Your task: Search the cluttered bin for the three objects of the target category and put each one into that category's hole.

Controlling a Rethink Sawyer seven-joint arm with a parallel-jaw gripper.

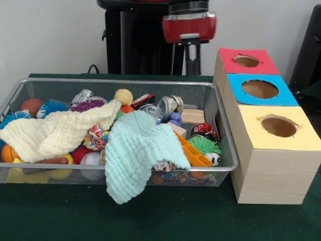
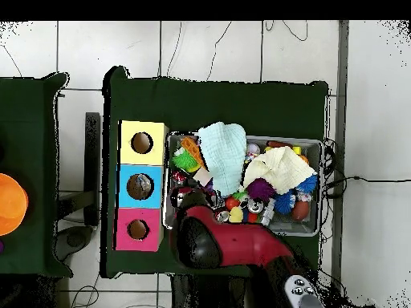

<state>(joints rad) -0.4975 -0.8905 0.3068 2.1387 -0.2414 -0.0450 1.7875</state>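
Observation:
The silver wire-mesh bin lies across the table, full of clutter; it also shows in the overhead view. A crinkly clear piece with blue and white, probably a crushed bottle, pokes out at the bin's back left. Another clear crinkly piece lies beside a silver can. Other bottles are hidden under the clutter. The red arm hangs behind the bin's far rim, and in the overhead view it covers the bin's edge. My gripper is a dark shape below it.
A pale yellow cloth and a mint cloth cover much of the bin; the mint one hangs over the front rim. Balls, spiky toys and an orange tray fill it. Three wooden boxes have holes in red, blue and yellow tops.

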